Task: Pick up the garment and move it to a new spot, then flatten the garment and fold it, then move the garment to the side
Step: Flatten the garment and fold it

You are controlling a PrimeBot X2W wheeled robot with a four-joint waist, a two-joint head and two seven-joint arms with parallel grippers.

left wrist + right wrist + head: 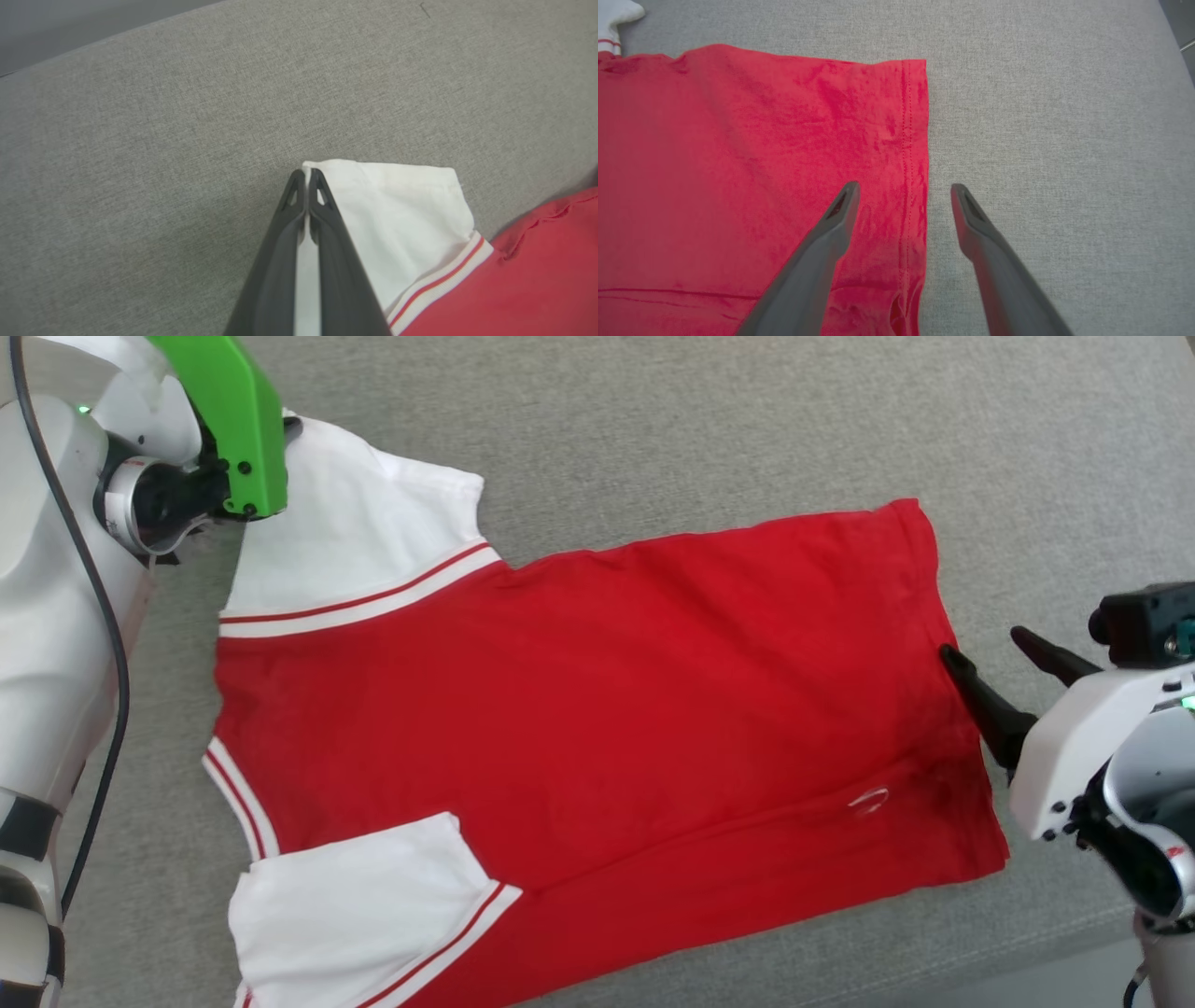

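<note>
Shirt [579,691] lies flat on the grey cushion [747,420], plain red side up. Its long axis runs across the robot's front, slightly skewed: both white sleeves toward its left, hem [909,140] toward its right. The far sleeve [402,205] is spread out, and the near sleeve [355,896] runs off the head view's bottom edge. Left gripper [306,175]: the head view has a green cover [233,420] over that wrist, right at the far sleeve. The left wrist view shows the fingers pinched together on the sleeve's outer corner, white cloth between them. Right gripper [903,191]: jaws wide, straddling the hem edge, one finger over red cloth, the other over bare cushion; contact unclear. The head view picks up a small white oval mark [868,800] near the hem, and the right wrist view gives the hem stitching.
</note>
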